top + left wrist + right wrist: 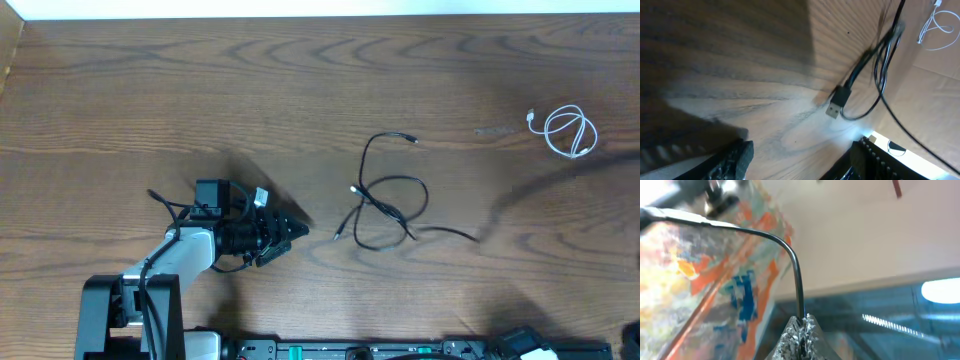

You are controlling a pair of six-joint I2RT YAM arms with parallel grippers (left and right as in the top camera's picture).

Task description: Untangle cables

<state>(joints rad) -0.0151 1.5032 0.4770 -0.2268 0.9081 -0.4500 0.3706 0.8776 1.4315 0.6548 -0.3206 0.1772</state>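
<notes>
- Far left of the black tangle (390,205), the left gripper (298,230) sits low over the table (300,90), nose aimed at the tangle and stopping short of it, no contact.
- Up close from the left wrist, its fingers (737,157) are spread wide with nothing between them, and a plug (836,106) from the tangle lies flat on the wood just ahead.
- On to the tangle itself: black loops crossed over each other, one end curling away toward the far edge, one tail trailing off to the right.
- Right of the tangle there's a dark blurred streak (560,185); what it is, I cannot tell.
- Beyond the tangle, far right, the white cable (570,130) lies coiled on its own, well apart from the black loops.
- And the right gripper (801,330): tips pressed tight on a black cable (797,280) that rises from the pinch and bends left. Its camera faces away from the table, so its place relative to the tangle cannot be told.
</notes>
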